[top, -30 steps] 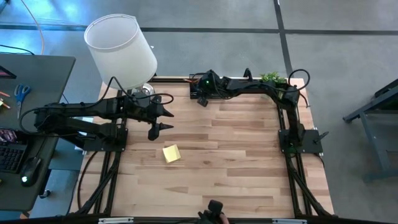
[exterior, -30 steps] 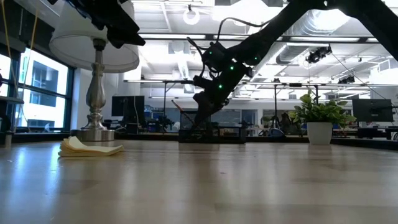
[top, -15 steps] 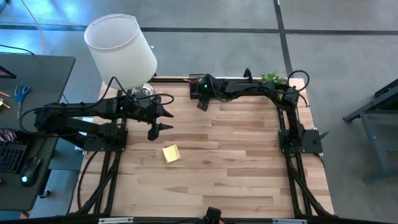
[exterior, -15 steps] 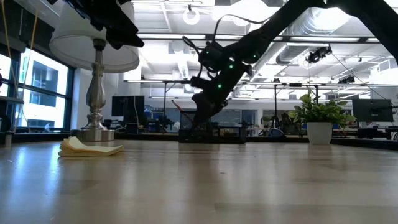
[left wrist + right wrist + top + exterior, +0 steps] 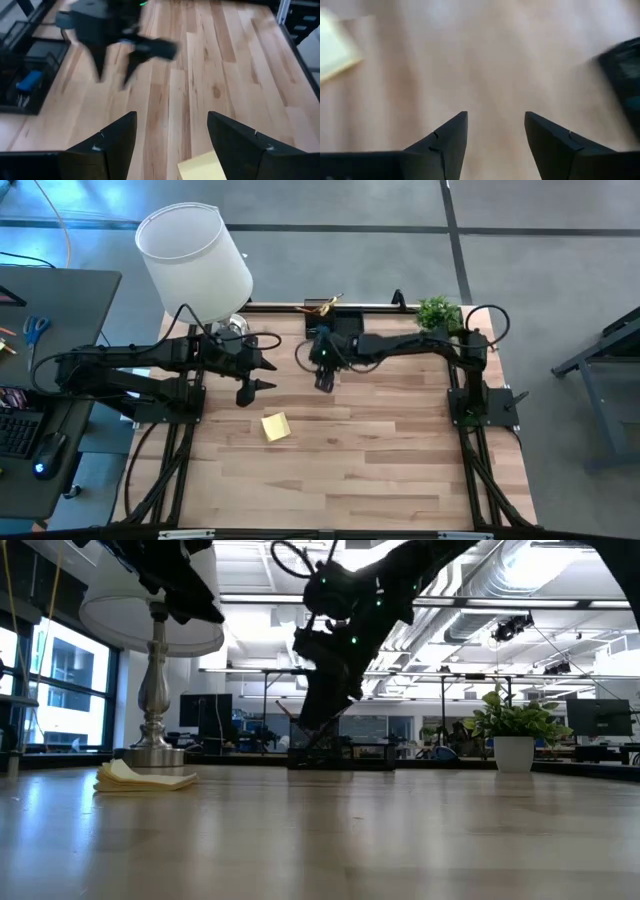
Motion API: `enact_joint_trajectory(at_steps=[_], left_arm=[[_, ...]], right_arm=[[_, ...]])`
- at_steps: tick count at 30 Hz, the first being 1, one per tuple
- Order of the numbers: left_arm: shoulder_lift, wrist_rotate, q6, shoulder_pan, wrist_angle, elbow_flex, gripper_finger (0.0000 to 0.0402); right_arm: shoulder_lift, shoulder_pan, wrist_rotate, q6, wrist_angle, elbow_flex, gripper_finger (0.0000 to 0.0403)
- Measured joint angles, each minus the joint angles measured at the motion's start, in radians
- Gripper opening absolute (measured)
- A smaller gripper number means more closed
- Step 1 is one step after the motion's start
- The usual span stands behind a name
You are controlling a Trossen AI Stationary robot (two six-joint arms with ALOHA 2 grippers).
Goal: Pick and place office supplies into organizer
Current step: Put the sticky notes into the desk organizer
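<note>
The yellow sticky-note pad [image 5: 275, 426] lies flat on the wood table; it also shows in the low view [image 5: 146, 778] and in the left wrist view [image 5: 205, 167]. The black organizer [image 5: 336, 317] stands at the table's far edge, with orange-handled scissors [image 5: 322, 307] sticking out of it and a blue eraser [image 5: 30, 80] inside. My right gripper [image 5: 324, 380] is open and empty, above the table between the organizer and the pad, fingers pointing down [image 5: 496, 135]. My left gripper [image 5: 268, 374] is open and empty, raised just beyond the pad [image 5: 172, 140].
A lamp with a white shade [image 5: 195, 255] stands at the table's far left corner, its base [image 5: 150, 755] behind the pad. A small green plant [image 5: 438, 311] in a white pot [image 5: 514, 753] stands at the far right.
My right gripper has come away from the organizer, toward the table's near edge and a little left, toward the sticky-note pad, and the organizer with the scissors now shows uncovered.
</note>
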Motion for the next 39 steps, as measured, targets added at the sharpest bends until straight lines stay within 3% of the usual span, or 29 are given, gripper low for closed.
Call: enact_joint_trajectory(at_steps=[6, 15, 28, 39], left_arm=[[0.0, 0.018, -0.002, 0.0, -0.098, 0.0, 0.0232], [0.0, 0.04, -0.02, 0.0, -0.132, -0.035, 0.0232], [-0.006, 0.001, -0.055, -0.001, -0.18, -0.044, 0.0232], [-0.008, -0.008, -0.098, 0.0, -0.209, -0.044, 0.0232]], right_arm=[[0.008, 0.104, -0.151, 0.205, 0.029, -0.001, 0.0193], [0.061, 0.23, -0.106, 0.392, 0.148, 0.0, 0.0193], [0.257, 0.297, -0.173, 0.775, 0.511, 0.0, 0.0193], [0.274, 0.353, -0.089, 0.871, 0.551, 0.0, 0.0193]])
